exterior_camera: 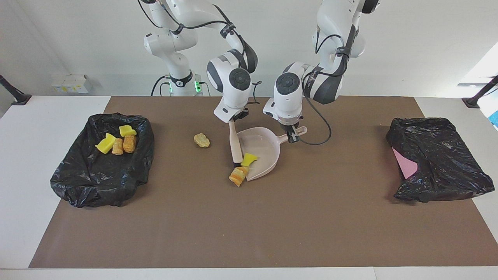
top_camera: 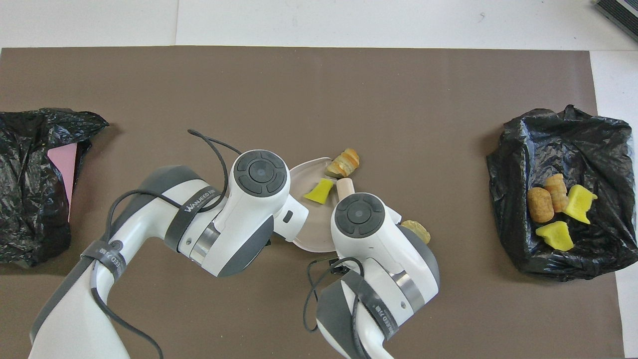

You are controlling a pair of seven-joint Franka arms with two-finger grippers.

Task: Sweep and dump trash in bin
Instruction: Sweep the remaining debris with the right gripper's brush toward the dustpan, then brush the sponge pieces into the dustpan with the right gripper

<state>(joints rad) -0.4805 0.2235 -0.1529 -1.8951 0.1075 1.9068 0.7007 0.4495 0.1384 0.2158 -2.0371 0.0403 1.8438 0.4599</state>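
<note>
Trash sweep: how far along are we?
Done: four pieces lie in the lined bin at the right arm's end. In hand: the right gripper holds the brush, with the yellow chunk on the dustpan, which the left gripper holds by its handle. Left: the orange piece sits at the pan's lip, another piece lies loose on the mat, and nothing from this pan is dumped yet.

My arms are glossy white shells with dark grey joint bands and round grey caps at the wrists. Thin black cables loop loosely beside each wrist, strapped on by black bands lettered in white. Green lights glow at my right base.
</note>
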